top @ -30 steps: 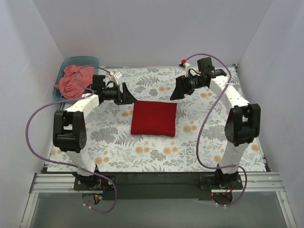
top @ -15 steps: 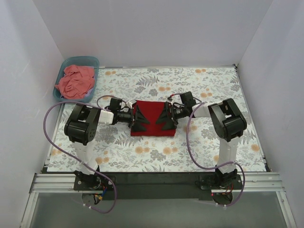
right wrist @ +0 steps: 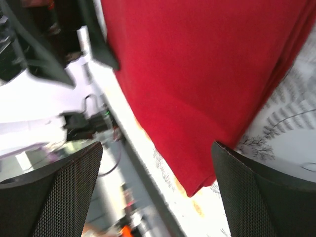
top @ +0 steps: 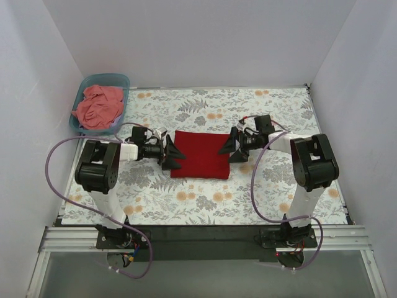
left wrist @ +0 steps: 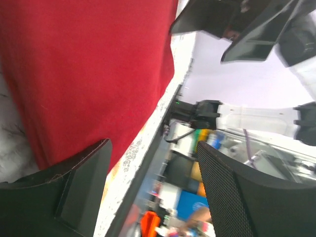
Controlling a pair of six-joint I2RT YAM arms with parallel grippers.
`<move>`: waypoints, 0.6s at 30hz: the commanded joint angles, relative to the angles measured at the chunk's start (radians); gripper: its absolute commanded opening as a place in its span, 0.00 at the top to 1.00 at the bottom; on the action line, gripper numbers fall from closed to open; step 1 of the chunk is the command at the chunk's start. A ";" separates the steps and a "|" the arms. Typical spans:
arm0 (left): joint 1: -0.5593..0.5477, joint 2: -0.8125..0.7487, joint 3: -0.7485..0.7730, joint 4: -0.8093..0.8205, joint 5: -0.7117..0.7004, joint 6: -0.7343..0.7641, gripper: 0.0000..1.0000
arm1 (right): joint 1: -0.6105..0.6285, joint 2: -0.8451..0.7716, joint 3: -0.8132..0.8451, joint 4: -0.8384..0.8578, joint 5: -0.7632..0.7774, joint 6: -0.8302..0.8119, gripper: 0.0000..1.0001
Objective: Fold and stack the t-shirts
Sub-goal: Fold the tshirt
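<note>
Check the left claw (top: 171, 153) first: its jaws are spread wide and hold nothing. It lies low at the left edge of the crimson t-shirt (top: 200, 154) and points inward across it. In the left wrist view, one of its fingers (left wrist: 79, 187) overlaps the shirt's near corner, but you cannot tell whether it touches the cloth. The right claw (top: 230, 148) mirrors this at the shirt's right edge, also spread and empty, with red fabric filling part of the gap between its fingers in its own wrist view. The two claws face each other with the shirt between them. This symmetric placement probably serves one of two purposes: squaring the sides of the fold, or taking hold of both edges together so that the fold does not open when lifted. The crimson t-shirt itself lies flat on the floral counter (top: 205, 205) as a compact, near-square packet, so treat its folding as largely done. Well apart from it, beyond its far left corner, the salmon-pink t-shirt (top: 96, 107) lies crumpled inside the teal tub (top: 127, 84). That shirt has not yet been folded, so no stack exists yet. Because neither claw carries a load, expect the work on the tub's contents to make up most of the remainder of the task.
</note>
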 commanded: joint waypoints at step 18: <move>0.101 -0.643 0.198 -0.425 -0.776 0.316 0.18 | 0.548 0.103 0.651 -0.499 1.255 -0.274 0.02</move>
